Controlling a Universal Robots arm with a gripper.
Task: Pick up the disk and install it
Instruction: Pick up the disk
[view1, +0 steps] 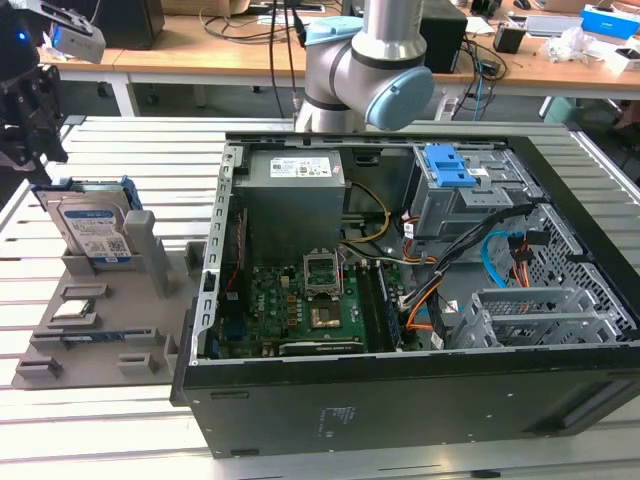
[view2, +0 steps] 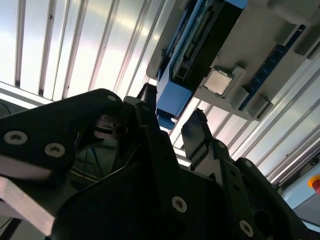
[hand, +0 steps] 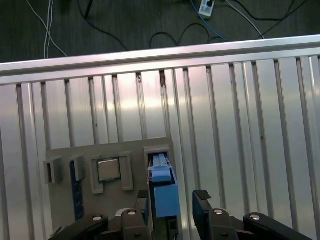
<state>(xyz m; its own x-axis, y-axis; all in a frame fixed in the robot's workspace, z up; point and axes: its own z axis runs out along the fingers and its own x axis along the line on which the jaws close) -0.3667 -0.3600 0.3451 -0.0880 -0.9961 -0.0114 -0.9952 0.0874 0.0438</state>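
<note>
Your claw (hand: 172, 202) hangs released, black fingers (hand: 202, 206) spread either side of the disk (hand: 162, 192) — flat silver metal in a smooth blue plastic rail, standing on edge in the matte grey holder (hand: 60, 200) just under the fingertips. The small square chip (hand: 108, 170) lies flat beside one finger. Past the other finger there's clear daylight to the rail, then open ribbed aluminium table (hand: 250, 125).

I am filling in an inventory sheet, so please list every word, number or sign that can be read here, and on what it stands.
No text can be read here.
White-and-blue label on the disk: print too small to read.
White label on the power supply: too small to read.
Pale marking on the computer case side: blurred.
</note>
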